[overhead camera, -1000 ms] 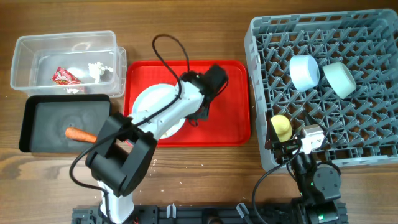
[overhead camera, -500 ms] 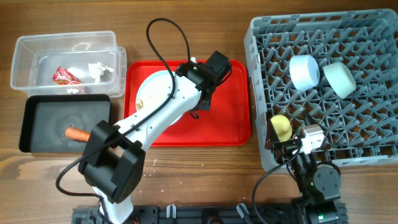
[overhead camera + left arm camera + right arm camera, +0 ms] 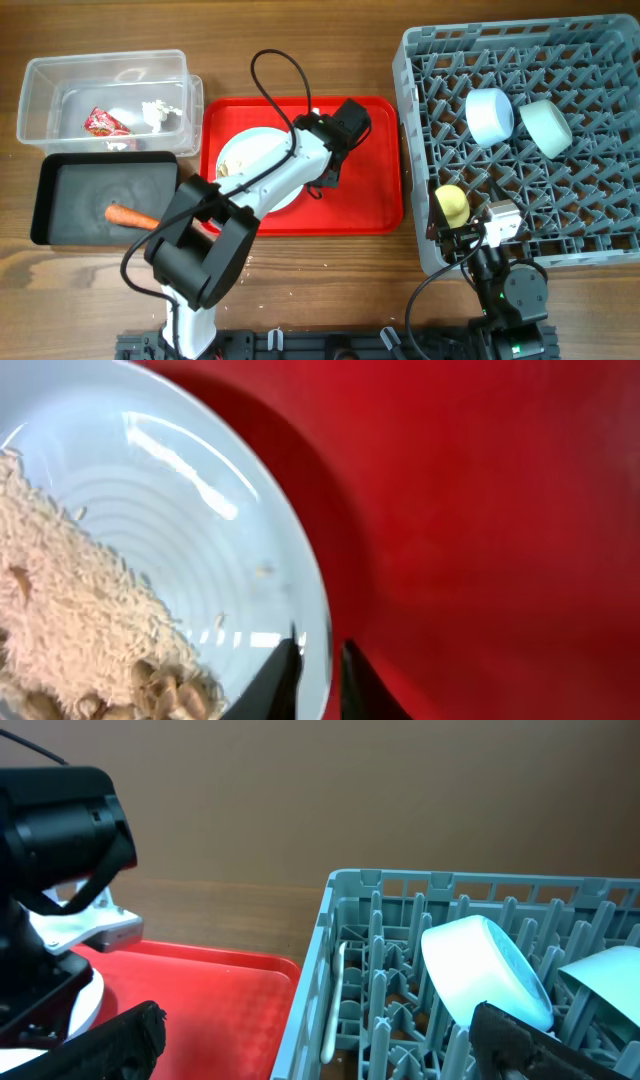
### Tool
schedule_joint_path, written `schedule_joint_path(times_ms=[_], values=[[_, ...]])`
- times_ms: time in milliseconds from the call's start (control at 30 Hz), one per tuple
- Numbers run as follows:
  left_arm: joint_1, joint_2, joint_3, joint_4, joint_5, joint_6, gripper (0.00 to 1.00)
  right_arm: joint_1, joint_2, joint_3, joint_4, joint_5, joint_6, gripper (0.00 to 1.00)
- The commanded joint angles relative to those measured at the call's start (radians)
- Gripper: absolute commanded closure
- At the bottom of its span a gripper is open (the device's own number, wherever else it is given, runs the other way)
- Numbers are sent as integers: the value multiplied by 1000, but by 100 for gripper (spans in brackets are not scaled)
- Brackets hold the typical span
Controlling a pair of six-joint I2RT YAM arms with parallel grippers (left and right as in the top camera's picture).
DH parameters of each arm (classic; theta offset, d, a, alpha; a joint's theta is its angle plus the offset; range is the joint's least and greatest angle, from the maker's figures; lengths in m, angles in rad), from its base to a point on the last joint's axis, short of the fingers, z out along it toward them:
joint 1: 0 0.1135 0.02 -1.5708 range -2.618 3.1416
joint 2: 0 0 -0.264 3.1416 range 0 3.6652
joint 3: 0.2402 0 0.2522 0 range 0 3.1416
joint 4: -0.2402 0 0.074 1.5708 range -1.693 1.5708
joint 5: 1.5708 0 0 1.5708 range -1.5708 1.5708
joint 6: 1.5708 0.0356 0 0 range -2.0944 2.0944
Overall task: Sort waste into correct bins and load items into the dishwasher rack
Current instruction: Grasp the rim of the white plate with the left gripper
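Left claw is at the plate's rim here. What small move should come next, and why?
Probably grip the plate, lift it slightly off the red tray and start toward the black tray: the left claw is slightly open around its rim, food scraps lie on it, and the carrot already sits in that tray.

Bare red tray (image 3: 372,190) right of the plate (image 3: 248,145) offered open room, as did the wooden surface (image 3: 340,270) in front; the left arm (image 3: 278,178) slanted across the tray's left half, and the rack's wall (image 3: 408,120) hemmed the right edge.
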Motion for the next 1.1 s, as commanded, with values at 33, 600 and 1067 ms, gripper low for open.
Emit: schedule_joint_path(times_ms=[33, 600, 1067], values=[[-1, 35, -5, 12, -6, 7, 80, -4, -10, -3, 6, 13, 13, 0], [-1, 44, 60, -58, -52, 55, 96, -4, -10, -3, 6, 13, 13, 0], [0, -109, 256, -401, -164, -4, 96, -4, -10, -3, 6, 13, 13, 1]])
